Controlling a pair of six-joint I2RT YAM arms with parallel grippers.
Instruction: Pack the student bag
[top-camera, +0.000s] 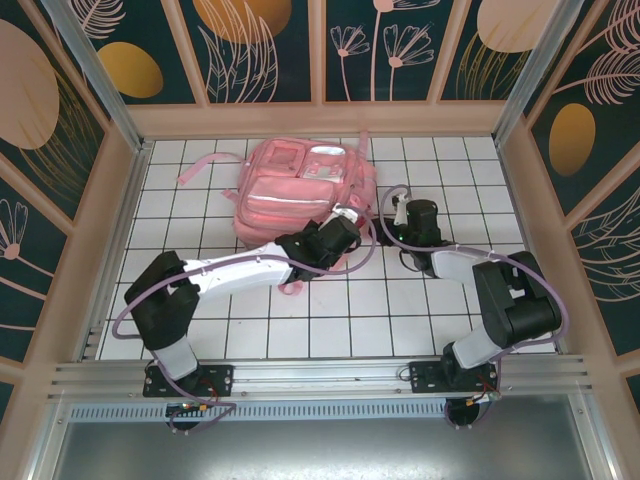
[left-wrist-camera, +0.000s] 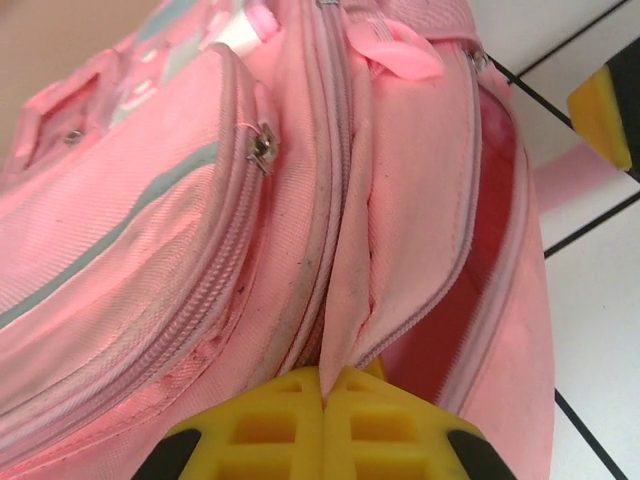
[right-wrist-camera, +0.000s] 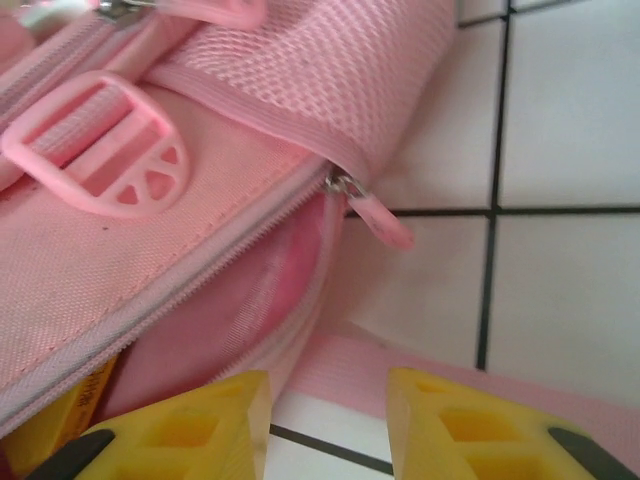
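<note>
While both arms reach out from their bases at the near edge of the white tiled surface (top-camera: 330, 320), the two wrists meet at the near-right corner of the student bag (top-camera: 295, 185).

Left arm's fingers (left-wrist-camera: 260, 430): pressed together, pinching a fold of the bag's pink fabric at the lip of the main compartment. The fold stands up between the yellow pads.

Right arm's fingers (right-wrist-camera: 190, 430): apart, low over the tiles just beside the bag's right side, nothing clamped. A pink strap (right-wrist-camera: 340, 375) lies flat on the tile across the gap. Can't tell whether the tips touch it.

Main zip is open around that corner, with darker pink lining (left-wrist-camera: 495, 180) visible inside. The zip pull (right-wrist-camera: 380, 218) hangs off the end of the track over the tile. A pink plastic buckle (right-wrist-camera: 100, 160) sits on the panel just above the zip. On the front pocket, a metal slider (left-wrist-camera: 262, 145) is on its closed zip.

Bag overall: lying flat, mid-surface toward the far side, front pockets up. A pale strip (top-camera: 290, 205) runs across the lower pocket, and a thin strap (top-camera: 200, 168) trails off its left side onto the tiles.

Behind it are dark floral wall panels (top-camera: 260, 50).
</note>
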